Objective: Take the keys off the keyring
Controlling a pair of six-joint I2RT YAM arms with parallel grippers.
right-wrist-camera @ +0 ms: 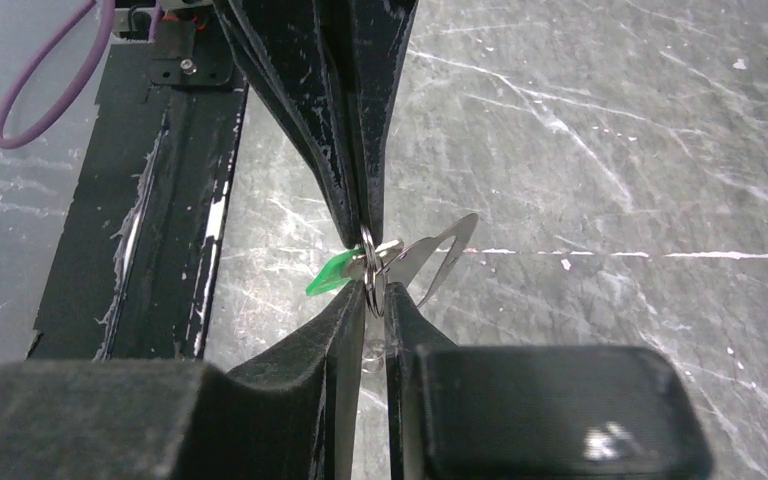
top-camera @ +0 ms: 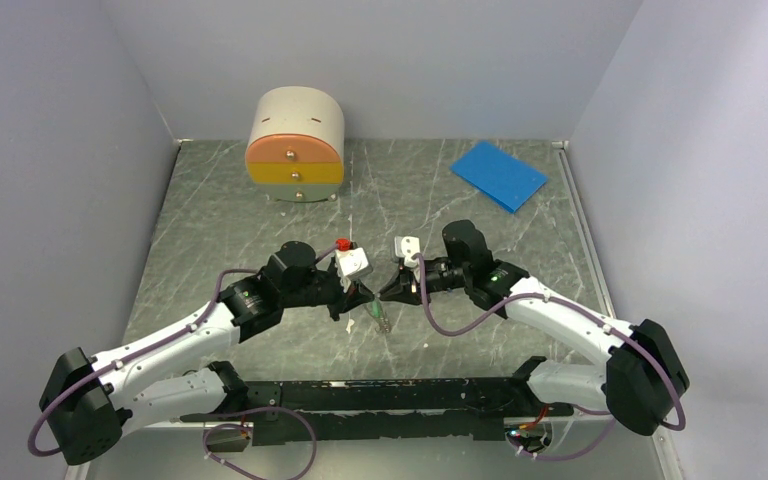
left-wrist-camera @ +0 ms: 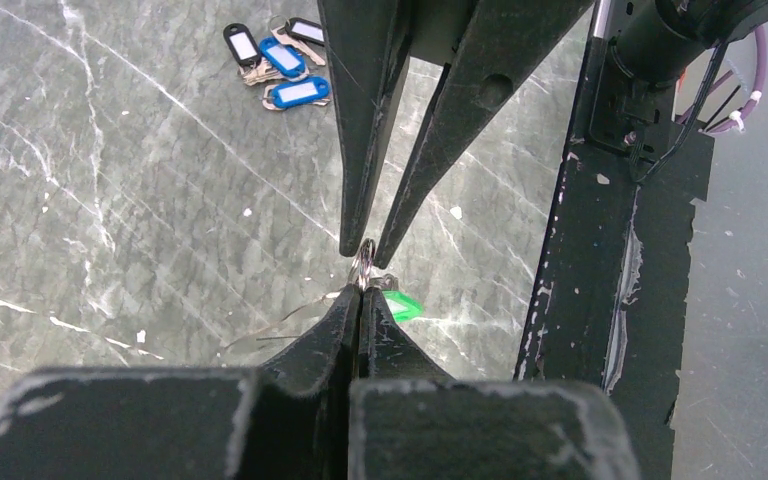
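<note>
The keyring (right-wrist-camera: 369, 268), a small silvery ring, hangs in the air between my two grippers, above the table. On it hang the keys: a bright green tag (right-wrist-camera: 328, 276) and a silvery key (right-wrist-camera: 442, 254). My right gripper (right-wrist-camera: 371, 296) is still slightly open around the ring's lower edge. My left gripper's fingers (right-wrist-camera: 340, 150) pinch the ring from the far side. In the left wrist view my left gripper (left-wrist-camera: 363, 291) is shut on the ring (left-wrist-camera: 365, 266), with the green tag (left-wrist-camera: 402, 305) just beside it. In the top view both grippers meet at the table's middle, with the tag (top-camera: 373, 312) below them.
A bunch of keys with blue and black tags (left-wrist-camera: 280, 62) lies on the table away from the grippers. A round drawer box (top-camera: 295, 145) stands at the back. A blue pad (top-camera: 498, 175) lies at the back right. The black base rail (top-camera: 390, 395) runs along the near edge.
</note>
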